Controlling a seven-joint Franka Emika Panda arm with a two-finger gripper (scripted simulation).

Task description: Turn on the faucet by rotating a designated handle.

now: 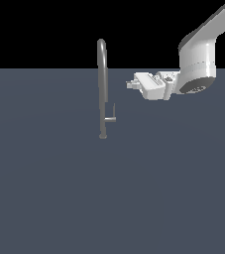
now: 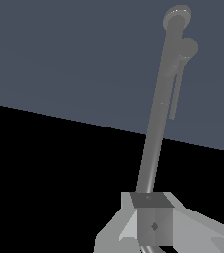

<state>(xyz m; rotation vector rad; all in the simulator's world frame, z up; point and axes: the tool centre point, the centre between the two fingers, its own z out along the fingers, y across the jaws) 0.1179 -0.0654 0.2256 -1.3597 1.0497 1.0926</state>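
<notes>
- Flat slate-blue floor (image 1: 49, 198), plain and unmarked, filling the lower part of the exterior view.
- Pure black backdrop (image 1: 39, 30) above it, without walls, windows or furniture.
- Straight, level horizon between the two, well above mid-height in the exterior view.
- Even, soft light; only faint shading across the floor, no sharp shadows.
- Same floor (image 2: 59, 54) and black backdrop (image 2: 44, 173) in the wrist view, split by a slanted edge.
</notes>
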